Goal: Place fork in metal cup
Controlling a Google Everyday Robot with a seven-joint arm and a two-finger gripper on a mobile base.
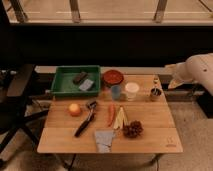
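The small dark metal cup (156, 94) stands near the table's back right corner, right of the white cup (132, 90). A thin silvery fork (155, 83) rises upright out of its top. My gripper (173, 80) is the pale end of the white arm (197, 69) that reaches in from the right edge. It hangs just right of the metal cup and a little above it, apart from cup and fork. It stands open and I see nothing in it.
The wooden table (150, 137) also carries a green tray (62, 85) holding a sponge, a red bowl (113, 77), a pale blue cup (116, 92), an orange (74, 109), a black-handled tool (84, 121), a carrot (111, 114), a dark cluster (133, 129) and a grey cloth (104, 140). A dark chair (15, 102) stands left.
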